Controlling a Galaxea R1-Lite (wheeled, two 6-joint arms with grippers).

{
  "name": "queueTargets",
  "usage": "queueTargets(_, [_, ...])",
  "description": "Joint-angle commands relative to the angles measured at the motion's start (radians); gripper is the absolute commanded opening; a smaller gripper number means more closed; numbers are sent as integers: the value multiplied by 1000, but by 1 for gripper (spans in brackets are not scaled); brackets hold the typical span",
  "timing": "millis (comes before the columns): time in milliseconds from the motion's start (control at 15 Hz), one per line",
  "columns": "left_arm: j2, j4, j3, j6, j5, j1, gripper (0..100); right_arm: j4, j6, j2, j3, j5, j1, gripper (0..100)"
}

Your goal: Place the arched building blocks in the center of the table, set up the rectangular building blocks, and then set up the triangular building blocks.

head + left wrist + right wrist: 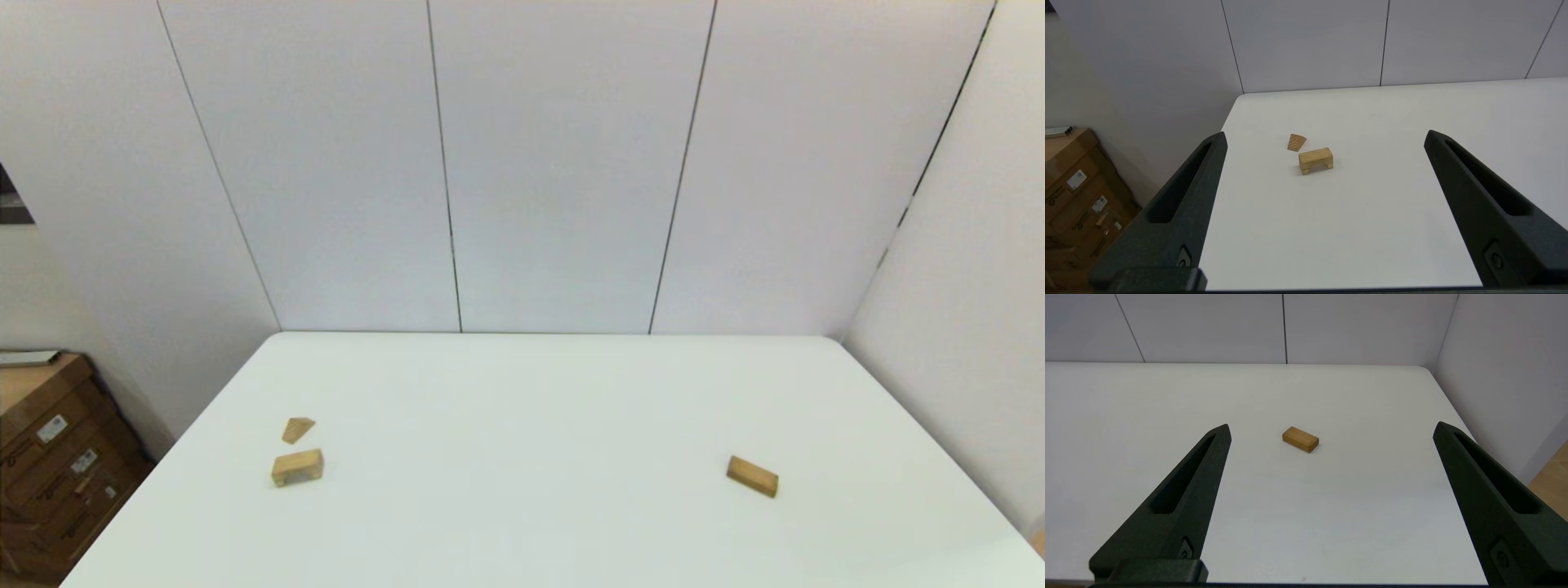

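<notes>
The arched block (297, 467) (1315, 160) lies on the left part of the white table (531, 408), hollow side down on the tabletop. Just behind it lies the small triangular block (298, 429) (1296, 142). The flat rectangular block (752, 476) (1300, 439) lies flat on the right part. Neither arm shows in the head view. My left gripper (1325, 136) hangs open above the table's near left, well short of the arched block. My right gripper (1331, 428) is open too, short of the rectangular block. Nothing is held.
Cardboard boxes (49, 465) (1077, 196) stand on the floor beyond the table's left edge. White wall panels (522, 163) close off the back and the right side. The table's right edge (1457, 416) runs close to the side wall.
</notes>
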Motion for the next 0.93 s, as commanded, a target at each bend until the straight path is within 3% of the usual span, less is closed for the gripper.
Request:
queueTargets(67, [428, 95, -245, -40, 17, 6, 100, 1, 0, 1, -1, 0, 0, 100])
queueTargets(333, [813, 92, -357, -69, 37, 6, 100, 1, 0, 1, -1, 0, 0, 100])
queueTargets(533, [1049, 92, -427, -42, -36, 3, 100, 1, 0, 1, 1, 0, 0, 100])
queueTargets(933, [1400, 92, -570, 262, -136, 37, 100, 1, 0, 1, -1, 0, 0, 100])
